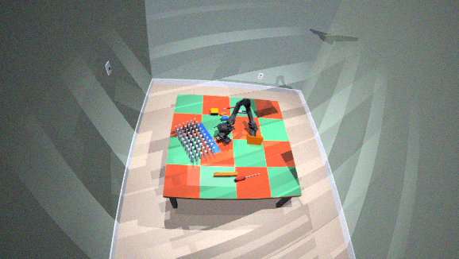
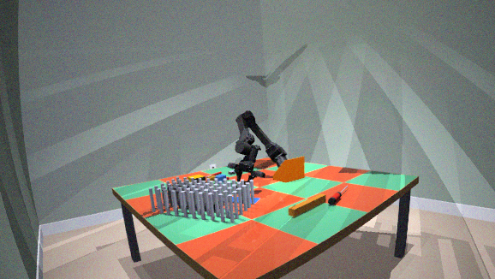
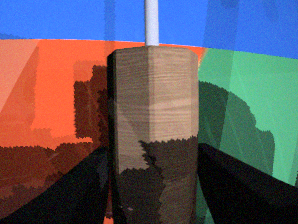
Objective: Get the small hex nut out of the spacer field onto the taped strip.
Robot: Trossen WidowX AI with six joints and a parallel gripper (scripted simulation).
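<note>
My gripper (image 1: 223, 137) (image 2: 246, 171) (image 3: 152, 153) is shut on a hook tool with a thick wooden handle (image 3: 156, 96) and a thin pale rod (image 3: 152, 3). The rod points out over the blue taped strip (image 1: 210, 141) (image 2: 255, 199). The gripper hangs low beside the strip, on the side away from the field of standing grey spacers (image 1: 192, 139) (image 2: 201, 198). The spacers all stand upright. The hex nut is hidden among them, and the tool's tip is out of view.
An orange wedge block (image 1: 254, 138) (image 2: 291, 169) stands by the arm's base. A wooden bar (image 1: 225, 174) (image 2: 307, 204) and a red screwdriver (image 1: 244, 177) (image 2: 336, 196) lie near the table's front. A yellow block (image 1: 214, 110) and a small blue block (image 1: 225, 117) lie behind the field.
</note>
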